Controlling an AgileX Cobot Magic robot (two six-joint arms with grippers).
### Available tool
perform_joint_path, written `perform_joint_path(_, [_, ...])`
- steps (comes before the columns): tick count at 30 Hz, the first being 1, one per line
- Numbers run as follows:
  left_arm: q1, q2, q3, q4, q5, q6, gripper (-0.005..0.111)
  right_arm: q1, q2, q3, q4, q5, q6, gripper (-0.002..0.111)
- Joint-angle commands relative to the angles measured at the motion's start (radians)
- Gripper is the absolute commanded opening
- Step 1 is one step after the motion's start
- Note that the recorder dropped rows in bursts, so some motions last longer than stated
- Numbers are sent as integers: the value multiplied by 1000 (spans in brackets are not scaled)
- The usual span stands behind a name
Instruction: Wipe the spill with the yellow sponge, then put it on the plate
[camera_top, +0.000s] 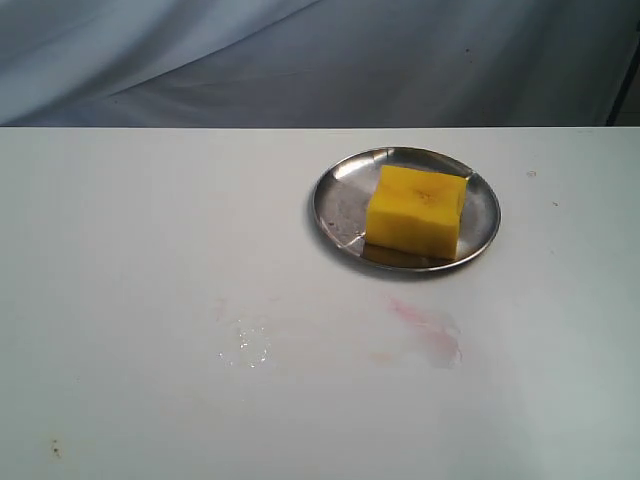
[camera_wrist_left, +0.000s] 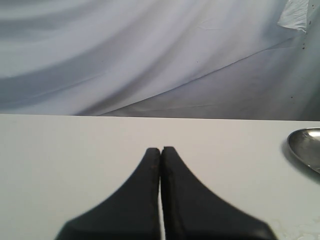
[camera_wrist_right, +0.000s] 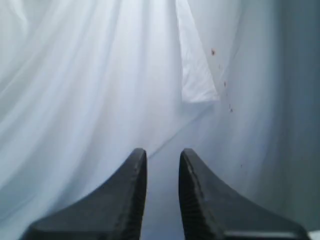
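Apparently I'm all but done: the yellow sponge (camera_top: 417, 210) sits on the plate (camera_top: 337, 205), and I see no amber spill on the desk (camera_top: 120, 250), only a faint pink smear (camera_top: 430, 330). The left claw (camera_wrist_left: 160, 150) is clenched on nothing; the right claw (camera_wrist_right: 162, 153) is parted, empty.

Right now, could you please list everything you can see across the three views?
yellow sponge: one, bright yellow, lying on the plate.
plate: one, silver, far right part of the table.
pink smear: one, faint pink, on the table in front of the plate.
wet patch: one, clear droplets, left of the smear.
table: one, white.
backdrop cloth: one, grey-white, behind the table.
left gripper: one, black, shut, empty.
right gripper: one, black, open, empty.
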Motion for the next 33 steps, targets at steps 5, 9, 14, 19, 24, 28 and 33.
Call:
perform_joint_path(5, [-1,-2,4,1,-4,-1,1,-13,-330,77,-19,46,-140,1])
perform_joint_path(9, [-1,-2,4,1,-4,-1,1,-12,-469,101,-22,88,-140,0])
perform_joint_path(14, [-1,-2,4,1,-4,-1,1,-12,-633,126,-55,152,-166,0])
perform_joint_path(19, [-1,-2,4,1,-4,-3,1,-12,-772,144,-55,226,-208,0])
perform_joint_path(24, [-1,-2,4,1,-4,-3,1,-12,-891,146,-63,351,-208,0])
perform_joint_path(28, [-1,-2,4,1,-4,-1,1,-10,-954,146,-63,400,-208,0])
perform_joint_path(33, [-1,-2,4,1,-4,-1,1,-10,-988,146,-90,490,-208,0])
